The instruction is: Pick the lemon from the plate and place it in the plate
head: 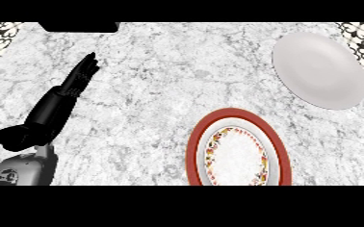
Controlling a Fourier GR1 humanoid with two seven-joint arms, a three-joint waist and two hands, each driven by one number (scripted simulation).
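Observation:
A red-rimmed plate (238, 149) with a patterned inner band lies at the lower right of the marble counter; its white centre holds nothing. A plain white plate (318, 70) lies at the upper right, also bare. No lemon shows anywhere in the head view. My left hand (68, 91) rests at the left, fingers straight and pointing up the counter, far from both plates and holding nothing. My right hand is out of view.
A dark object (78, 27) sits at the counter's far edge, upper left. Patterned corners (10, 29) show at the top left and top right. Bare marble (149, 101) lies between my left hand and the plates.

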